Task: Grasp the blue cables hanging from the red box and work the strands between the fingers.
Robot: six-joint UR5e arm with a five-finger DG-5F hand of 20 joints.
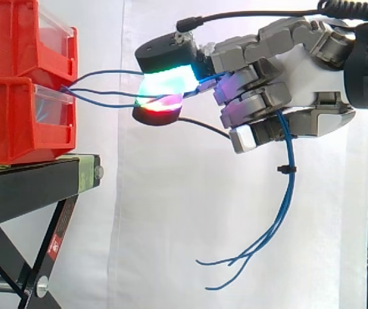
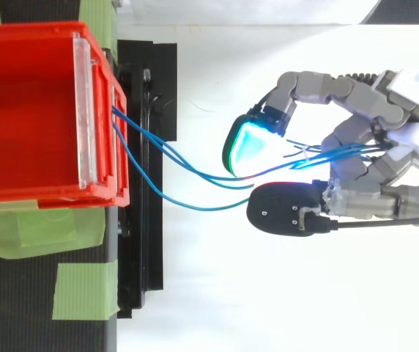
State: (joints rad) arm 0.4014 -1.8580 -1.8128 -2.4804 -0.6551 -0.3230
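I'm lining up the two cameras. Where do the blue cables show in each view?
Side view: the cables run from the red bins at left into the hand, then hang below it, right of centre.
Top view: the cables curve from the red bins at left to the hand at right.
Shared landmark: the glowing pads pinching the strands.

Red bins [image 1: 17,109] and black stand [image 1: 23,187] wall the left, blue cables [image 2: 213,177] cross the gap (open beneath)
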